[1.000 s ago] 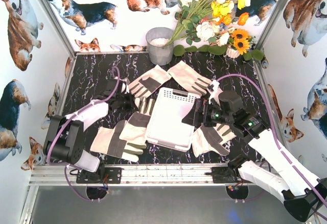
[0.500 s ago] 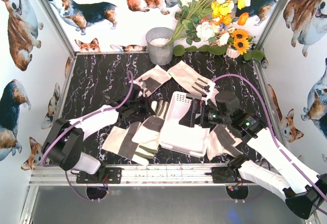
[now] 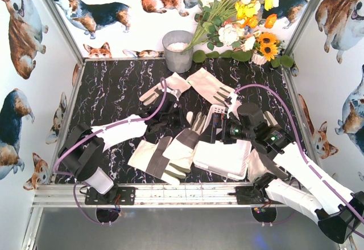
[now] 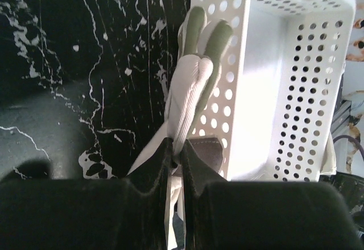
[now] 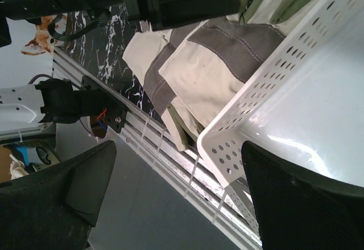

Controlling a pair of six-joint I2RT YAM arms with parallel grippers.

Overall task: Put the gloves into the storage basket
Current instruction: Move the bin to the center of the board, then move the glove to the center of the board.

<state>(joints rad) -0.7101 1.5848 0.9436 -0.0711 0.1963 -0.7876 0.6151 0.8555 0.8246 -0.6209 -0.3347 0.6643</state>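
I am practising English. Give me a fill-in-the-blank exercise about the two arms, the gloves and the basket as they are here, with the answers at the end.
1. The left gripper is shut on a cream ____.
2. The right gripper has its jaws wide ____ at the storage basket.
3. The basket's side walls are full of round ____.
4. The grey bucket stands just left of the yellow and white ____.

Missing words: glove; open; holes; flowers.
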